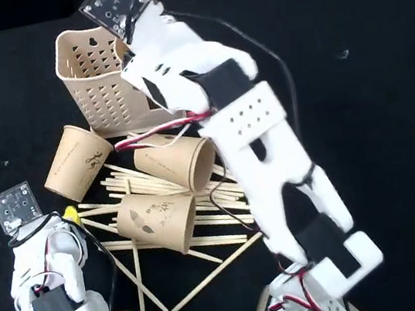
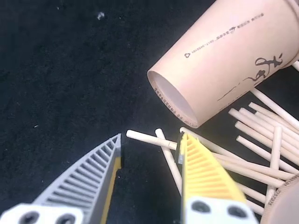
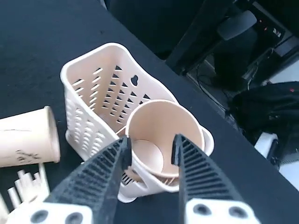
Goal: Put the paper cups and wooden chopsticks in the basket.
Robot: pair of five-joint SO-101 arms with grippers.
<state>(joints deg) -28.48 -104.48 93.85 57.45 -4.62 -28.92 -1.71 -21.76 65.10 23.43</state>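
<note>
Right end effector (image 3: 150, 147): fingers parted, gripping nothing, poised over a paper cup (image 3: 159, 126) that sits inside the basket (image 3: 88, 116).
Basket: upright, 11 o'clock on the black counter (image 1: 356, 102).
Loose cups: three on their sides, 6 o'clock of the basket: left cup (image 1: 77, 161), middle cup (image 1: 177, 164), near cup (image 1: 157, 222).
Chopsticks (image 1: 210, 278): scattered under and around the middle and near cups.
Left end effector (image 2: 150, 142): 8 o'clock, fingers partly open, empty; stick ends between the tips, left cup's base just beyond.
</note>
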